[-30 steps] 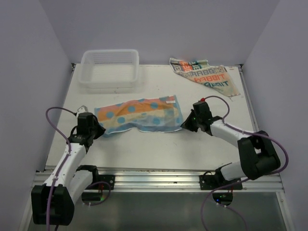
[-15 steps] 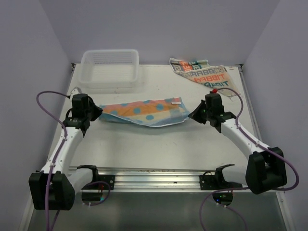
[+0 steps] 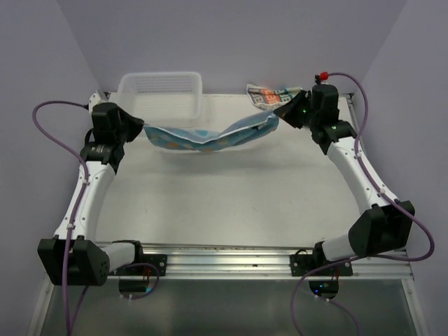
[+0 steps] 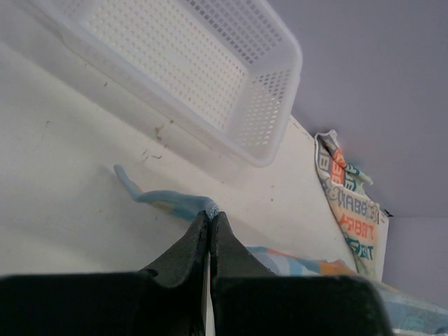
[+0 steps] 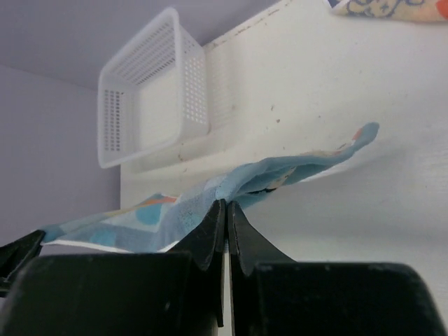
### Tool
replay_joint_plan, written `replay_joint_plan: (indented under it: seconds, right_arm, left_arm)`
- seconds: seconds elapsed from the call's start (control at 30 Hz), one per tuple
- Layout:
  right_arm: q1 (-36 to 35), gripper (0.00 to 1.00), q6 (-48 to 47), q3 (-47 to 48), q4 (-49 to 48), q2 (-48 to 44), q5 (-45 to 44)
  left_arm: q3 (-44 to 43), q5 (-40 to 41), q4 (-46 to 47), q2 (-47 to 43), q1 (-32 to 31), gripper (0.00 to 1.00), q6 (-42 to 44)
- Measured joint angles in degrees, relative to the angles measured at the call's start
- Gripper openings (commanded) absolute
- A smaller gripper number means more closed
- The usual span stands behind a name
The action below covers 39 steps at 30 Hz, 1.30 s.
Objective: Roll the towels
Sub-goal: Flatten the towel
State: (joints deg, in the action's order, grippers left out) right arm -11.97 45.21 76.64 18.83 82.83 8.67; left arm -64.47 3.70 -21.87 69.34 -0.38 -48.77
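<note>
The light blue polka-dot towel (image 3: 206, 138) hangs stretched in the air between both grippers, sagging in the middle above the table's far part. My left gripper (image 3: 142, 127) is shut on its left corner (image 4: 199, 206). My right gripper (image 3: 282, 114) is shut on its right edge (image 5: 231, 187). The cream "RABBIT" towel (image 3: 269, 96) lies at the far right, partly hidden behind the right arm; it also shows in the left wrist view (image 4: 350, 206).
A white slatted plastic basket (image 3: 161, 85) stands at the far left, just behind the hanging towel; it also shows in the left wrist view (image 4: 210, 63) and the right wrist view (image 5: 150, 91). Walls close the table on three sides.
Both grippers have lifted the blue towel off the table and carried it toward the far side, pulling it taut. The arms have stretched out and up.
</note>
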Motion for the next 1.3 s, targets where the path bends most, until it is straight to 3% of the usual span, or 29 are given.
replay_joint_plan:
  seconds: [0.13,0.23,0.47,0.6,1.1,1.3]
  right_arm:
    - [0.09,0.00,-0.87,-0.22,-1.11,-2.25,0.20]
    - [0.22,0.00,-0.92,-8.52,-2.78,-7.17,0.33]
    - [0.48,0.00,-0.48,-36.72,-4.72,-18.88,1.84]
    - [0.48,0.00,-0.48,-46.25,-5.05,-21.70,3.98]
    - [0.48,0.00,0.57,-53.16,-1.16,-27.34,2.45]
    - [0.46,0.00,2.73,-54.82,-0.92,-25.97,2.64]
  left_arm:
    - [-0.48,0.63,1.03,-2.71,0.00,0.00,-0.24]
    - [4.76,1.66,2.34,-8.15,0.00,0.00,-0.28]
    - [34.40,0.39,5.09,-26.08,0.00,0.00,-4.20]
    - [46.07,-0.50,2.05,-31.63,0.00,0.00,-6.29]
    - [48.11,2.97,-3.82,-31.10,0.00,0.00,-7.74]
    - [43.69,4.98,-4.70,-30.25,0.00,0.00,-7.72]
